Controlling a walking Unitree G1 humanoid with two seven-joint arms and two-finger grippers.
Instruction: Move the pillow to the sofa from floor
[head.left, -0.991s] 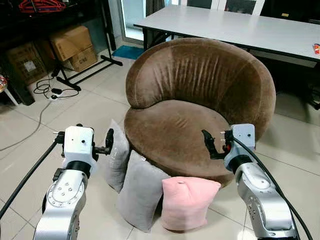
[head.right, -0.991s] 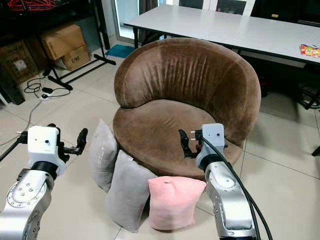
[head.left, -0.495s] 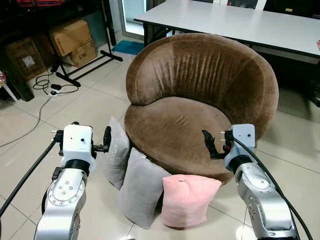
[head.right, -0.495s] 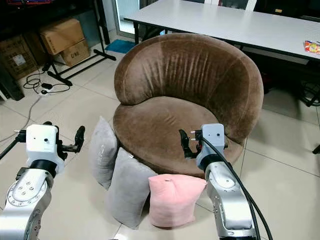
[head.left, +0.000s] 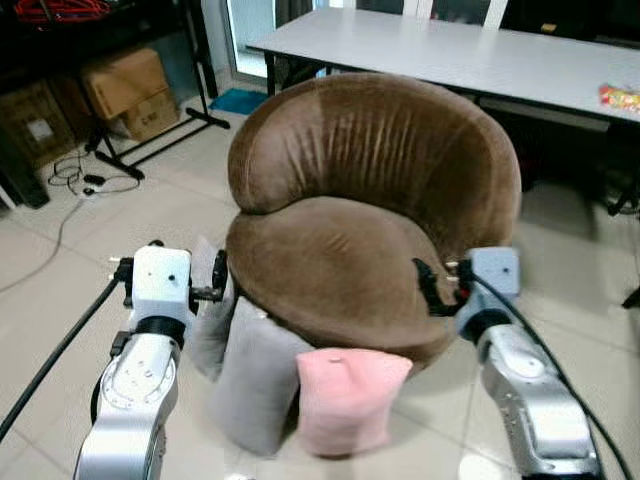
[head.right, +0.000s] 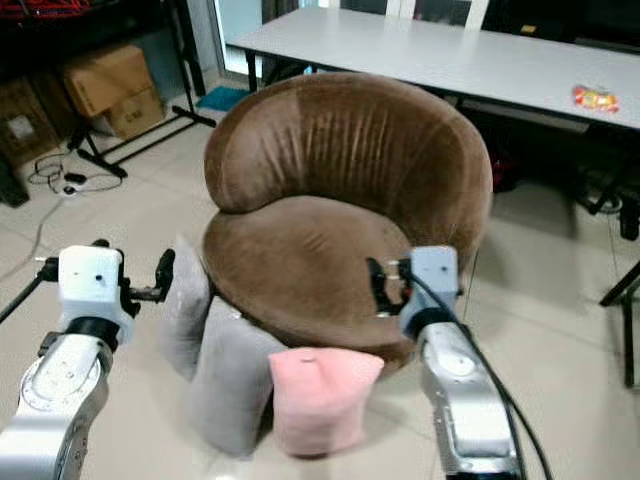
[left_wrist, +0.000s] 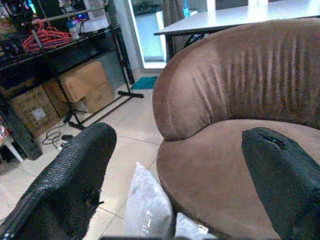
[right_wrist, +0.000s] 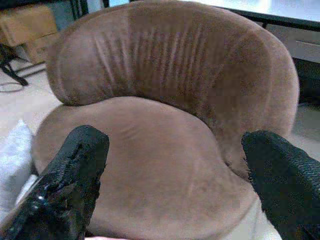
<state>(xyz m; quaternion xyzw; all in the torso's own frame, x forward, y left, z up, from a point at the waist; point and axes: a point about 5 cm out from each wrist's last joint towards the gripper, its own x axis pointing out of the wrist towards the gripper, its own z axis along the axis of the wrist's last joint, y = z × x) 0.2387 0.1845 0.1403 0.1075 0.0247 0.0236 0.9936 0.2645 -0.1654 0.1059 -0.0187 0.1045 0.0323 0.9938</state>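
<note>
A pink pillow (head.left: 350, 398) leans on the floor against the front of the round brown sofa chair (head.left: 372, 200). Two grey pillows (head.left: 250, 375) stand beside it at the chair's front left; the one farther back (left_wrist: 146, 210) also appears in the left wrist view. My left gripper (head.left: 218, 278) is open, held just left of the farther grey pillow. Over the seat's right front edge, my right gripper (head.left: 428, 288) is open with nothing between its fingers. Both wrist views look over the brown seat (right_wrist: 150, 150).
A long white table (head.left: 470, 55) stands behind the chair. At the back left are cardboard boxes (head.left: 125, 82), a black stand (head.left: 190, 60) and cables (head.left: 70, 175) on the tiled floor. A black table leg (head.right: 625, 300) is at the right.
The camera has shifted, so the chair and pillows sit further left in the picture and are blurred. Both grippers hold the same open pose relative to the body.
</note>
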